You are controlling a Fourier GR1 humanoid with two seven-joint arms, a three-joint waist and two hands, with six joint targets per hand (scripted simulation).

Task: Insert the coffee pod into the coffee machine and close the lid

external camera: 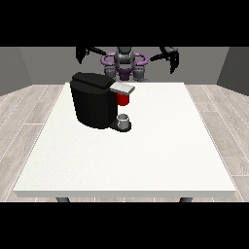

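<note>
Front view: both hands, view's left (82, 52) and view's right (171, 54), hang raised, holding nothing, finger pose unclear; lid (122, 88) looks down over red part (123, 99), so press it flush.

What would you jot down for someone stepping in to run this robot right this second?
Both hands are raised beside the robot, away from the table: the hand at the view's left and the hand at the view's right hold nothing. The coffee machine stands on the white table, its grey lid over a red part; a small cup sits on its base. No loose pod shows. Check that the lid is fully shut.
</note>
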